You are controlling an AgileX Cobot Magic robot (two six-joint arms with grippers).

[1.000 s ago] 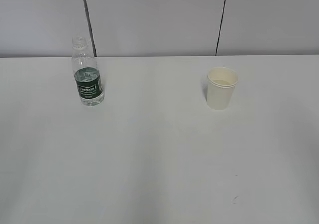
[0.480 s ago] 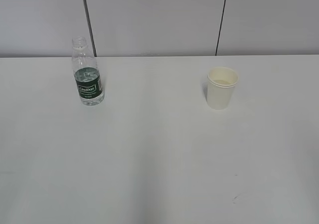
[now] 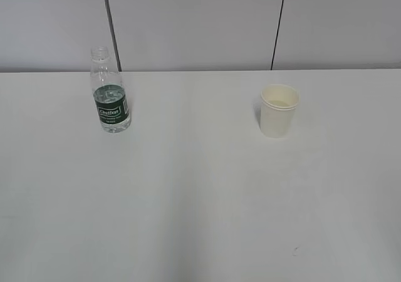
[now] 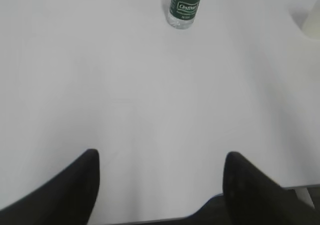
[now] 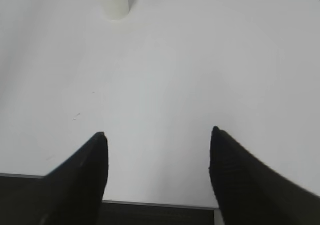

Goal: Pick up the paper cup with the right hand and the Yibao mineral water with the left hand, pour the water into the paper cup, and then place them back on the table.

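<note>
The Yibao mineral water [image 3: 110,96], a small clear capless bottle with a dark green label, stands upright at the back left of the white table [image 3: 200,200]; it also shows far ahead in the left wrist view [image 4: 184,6]. The white paper cup [image 3: 278,110] stands upright at the back right, its base visible at the top of the right wrist view [image 5: 113,1]. My left gripper [image 4: 161,157] is open over the table's near edge, nothing between its fingers. My right gripper [image 5: 157,133] is open and empty, also at the near edge. Neither arm appears in the exterior view.
A grey panelled wall [image 3: 200,25] runs behind the table. A few faint marks [image 3: 294,251] dot the tabletop near the front right. The table's near edge [image 5: 150,204] shows under the right gripper.
</note>
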